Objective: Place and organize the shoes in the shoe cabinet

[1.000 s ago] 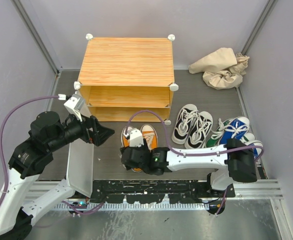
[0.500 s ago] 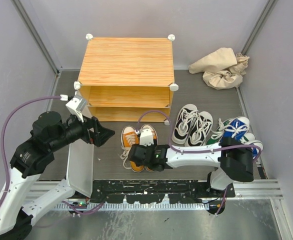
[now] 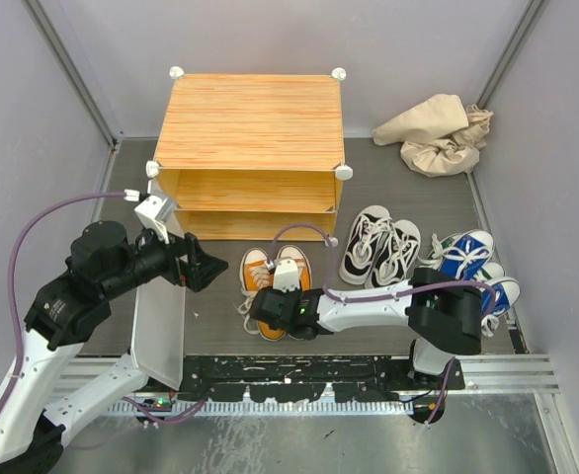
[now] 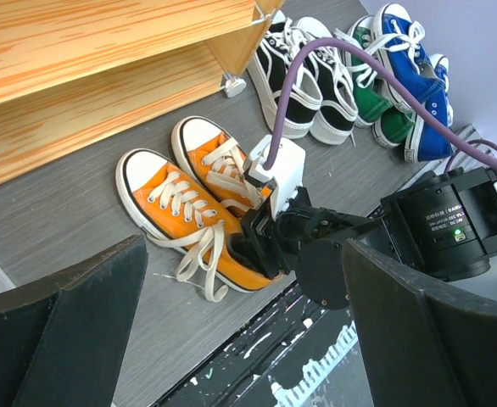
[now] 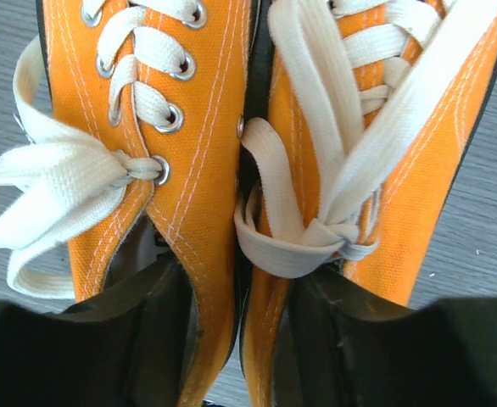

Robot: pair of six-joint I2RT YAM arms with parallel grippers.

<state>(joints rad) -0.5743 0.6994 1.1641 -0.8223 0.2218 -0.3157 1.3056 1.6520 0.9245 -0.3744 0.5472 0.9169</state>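
Note:
The orange sneakers (image 3: 259, 269) stand side by side on the floor in front of the shoe cabinet (image 3: 250, 118), toes toward it. My right gripper (image 3: 282, 314) is at their heels. In the right wrist view (image 5: 240, 297) one finger (image 5: 121, 331) sits inside each shoe, pinching the two inner walls of the orange pair (image 5: 189, 127) together. My left gripper (image 3: 206, 269) is open and empty, hovering left of the pair; its view shows the orange pair (image 4: 168, 199) and the cabinet shelf (image 4: 79, 110). The white-and-black pair (image 3: 378, 247), green shoes (image 3: 430, 269) and blue shoes (image 3: 467, 255) lie to the right.
The cabinet's white door (image 3: 159, 331) hangs open at the left, under my left arm. A beige cloth bag (image 3: 438, 133) lies at the back right. Grey walls close in both sides. The black base rail (image 3: 299, 375) runs along the near edge.
My right gripper has settled onto the heels of the orange pair. My left gripper has drifted a little down.

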